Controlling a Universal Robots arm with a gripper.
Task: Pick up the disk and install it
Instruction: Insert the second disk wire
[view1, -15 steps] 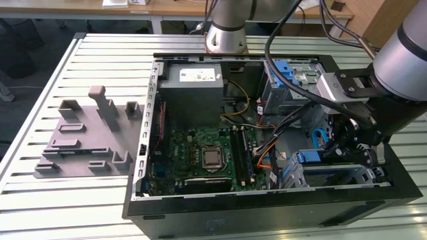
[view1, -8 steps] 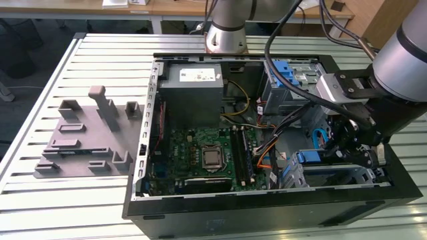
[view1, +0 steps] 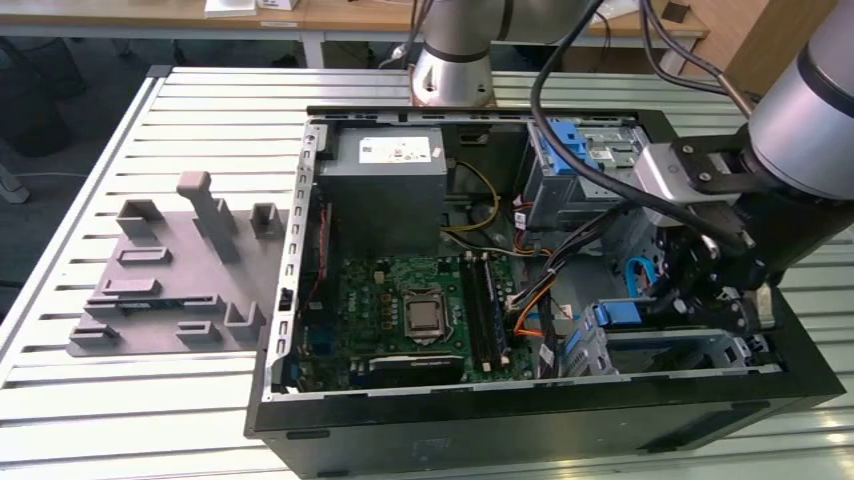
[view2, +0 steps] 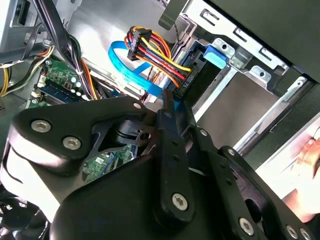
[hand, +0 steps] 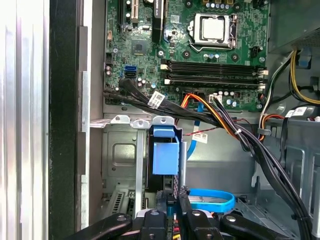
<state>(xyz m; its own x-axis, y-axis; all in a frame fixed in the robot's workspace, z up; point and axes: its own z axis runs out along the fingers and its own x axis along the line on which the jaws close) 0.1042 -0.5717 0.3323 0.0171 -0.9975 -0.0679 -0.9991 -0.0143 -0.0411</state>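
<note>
blue-railed disk (hand: 165, 150) standing on edge in a slot of the silver drive cage (hand: 120, 150), pincer right at its near end.

seen edge-on in the first wrist view, blue tab towards the motherboard (hand: 200, 50), dark long axis running straight back from there to the gripper (hand: 171, 195). lies dead ahead of the pincer, in line with it, not off to either side. tips drawn close at the slab's end beside the bundled power plug (view2: 150, 50); clamped on the disk or only closed against it: cannot tell. flat blue ribbon cable (hand: 212, 200) looped just beside. in the exterior view, sits low at that view's right in the open computer case (view1: 534, 400), near the front wall, arm reaching down over it. appears lodged in the cage already; seated home or not, unclear.
</note>
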